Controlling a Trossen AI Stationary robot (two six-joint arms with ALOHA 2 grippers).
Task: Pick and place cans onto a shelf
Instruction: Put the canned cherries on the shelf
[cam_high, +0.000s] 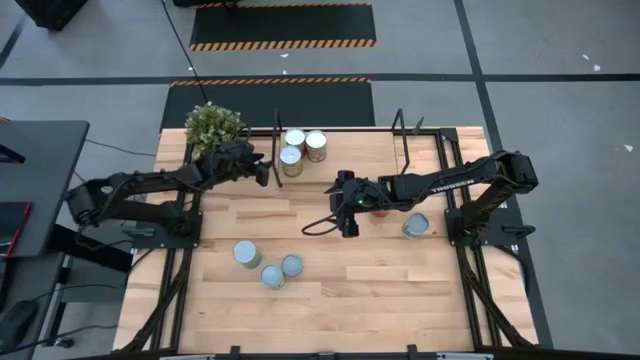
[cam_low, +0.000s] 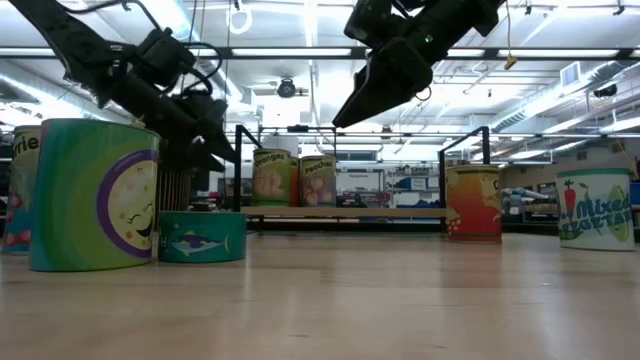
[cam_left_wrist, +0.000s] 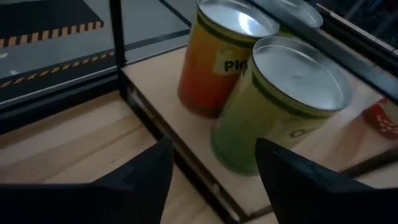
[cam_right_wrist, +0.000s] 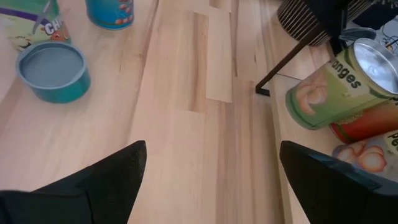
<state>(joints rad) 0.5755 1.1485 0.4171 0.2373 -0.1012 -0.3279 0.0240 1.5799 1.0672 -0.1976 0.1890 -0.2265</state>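
From above, three cans (cam_high: 301, 152) stand close together on the shelf (cam_high: 340, 150) at the table's far edge, just beside the potted plant (cam_high: 214, 126); the left gripper (cam_high: 262, 167) hovers right next to them, while the right gripper (cam_high: 343, 205) hangs over mid-table, well nearer than the shelf, and three more cans (cam_high: 268, 265) sit far on the near side. The low view shows three cans (cam_low: 295, 180) on the shelf board (cam_low: 345, 212) between its black brackets. In the left wrist view the fingers (cam_left_wrist: 143, 180) are spread and empty before the green can (cam_left_wrist: 280, 106) and orange can (cam_left_wrist: 217, 56) on the shelf; the right wrist view shows its fingers (cam_right_wrist: 112, 177) apart too, holding nothing.
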